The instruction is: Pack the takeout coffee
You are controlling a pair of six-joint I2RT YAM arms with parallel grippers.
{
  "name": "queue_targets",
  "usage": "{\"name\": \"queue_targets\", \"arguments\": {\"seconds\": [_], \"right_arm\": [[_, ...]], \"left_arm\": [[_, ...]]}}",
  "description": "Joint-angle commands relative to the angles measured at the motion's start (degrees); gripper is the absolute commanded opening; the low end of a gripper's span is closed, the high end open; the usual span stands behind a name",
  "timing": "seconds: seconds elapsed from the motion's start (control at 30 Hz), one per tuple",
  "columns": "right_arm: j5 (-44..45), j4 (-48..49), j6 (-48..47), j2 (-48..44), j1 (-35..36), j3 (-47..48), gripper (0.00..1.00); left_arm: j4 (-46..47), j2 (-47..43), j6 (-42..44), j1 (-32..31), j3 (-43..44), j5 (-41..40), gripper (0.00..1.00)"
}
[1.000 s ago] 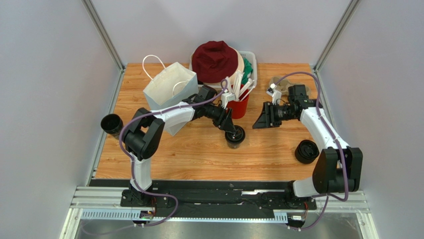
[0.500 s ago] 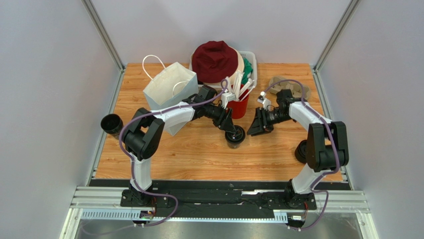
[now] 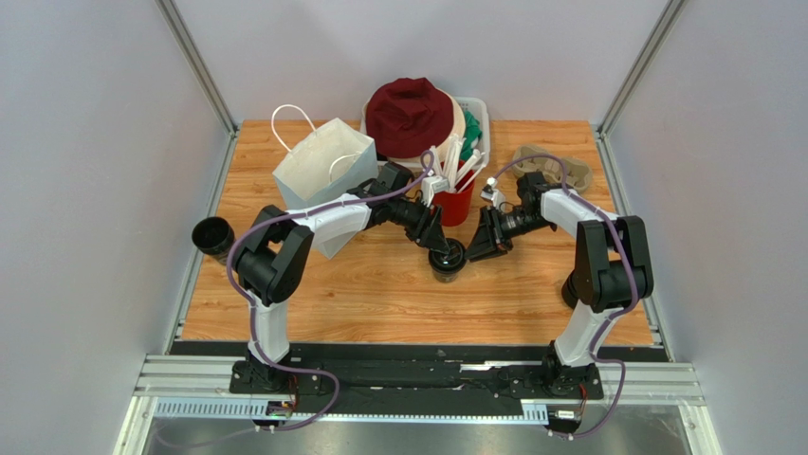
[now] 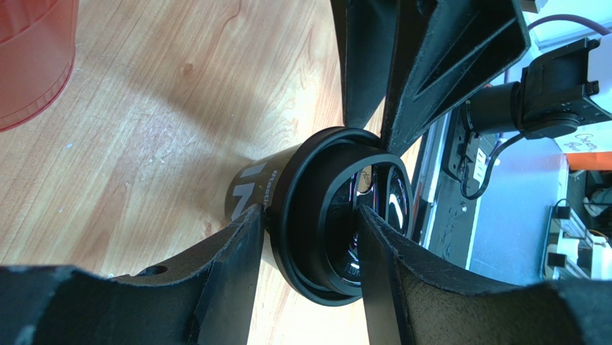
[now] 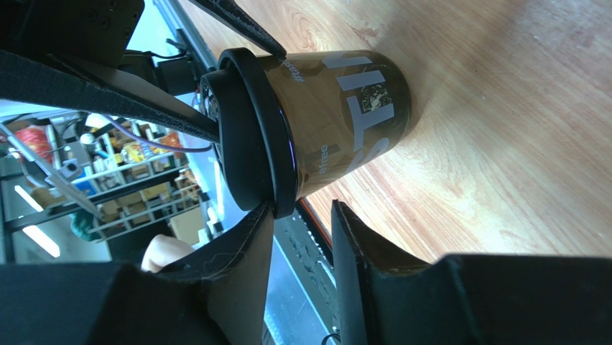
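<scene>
Wood-grain tabletop (image 3: pixel 379 299) lies between 2 pale grey walls. Near its middle the coffee cup (image 3: pixel 448 263) stands upright, dark brown with pale lettering, and its black lid (image 4: pixel 337 237) is on.

The left gripper (image 4: pixel 310 215) is clamped on the cup's top edge. 1 finger (image 4: pixel 223 280) presses the wall just under the lid's rim, and the other lies on the lid's sunken top. The right gripper (image 5: pixel 302 210) sits at the opposite side of the cup with its jaws apart. 1 of its fingertips (image 5: pixel 255 237) is at the lid's rim, touching it or very nearly. The other stands just beside the cup's wall, and bare wood shows in the gap between them, so nothing is pinched there.

Seen from above, the 2 grippers meet at the cup from left and right, each arm stretched low across the wood.

Just behind the coffee cup, beside the left wrist, stands a red cup (image 3: pixel 457 205). Behind that, a white bin (image 3: pixel 482 112) at the back edge carries a dark red hat (image 3: pixel 410 114). A white paper bag (image 3: pixel 321 163) with looped handles stands at the back left, its lower part covered by the left arm. A brown cardboard cup tray (image 3: pixel 561 167) lies at the back right, near the right arm's elbow. Right beside the left arm's elbow, a black open cup (image 3: pixel 213 235) sits at the table's left edge.
</scene>
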Motion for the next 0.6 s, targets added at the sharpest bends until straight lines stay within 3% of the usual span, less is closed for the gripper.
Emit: {"name": "queue_targets", "arguments": {"seconds": [0.0, 0.33, 0.57], "right_arm": [[-3.7, 0.9, -1.1, 3.0, 0.6, 2.9, 0.36], [-4.6, 2.4, -0.3, 4.9, 0.6, 2.7, 0.26], [4.4, 8.2, 5.4, 3.8, 0.8, 0.1, 0.25]], "left_arm": [[-2.6, 3.0, 4.4, -0.5, -1.4, -8.1, 0.57], [-4.7, 3.8, 7.3, -0.9, -1.6, -9.9, 0.57], [-5.0, 3.8, 9.4, -2.4, -3.0, -11.9, 0.57]]}}
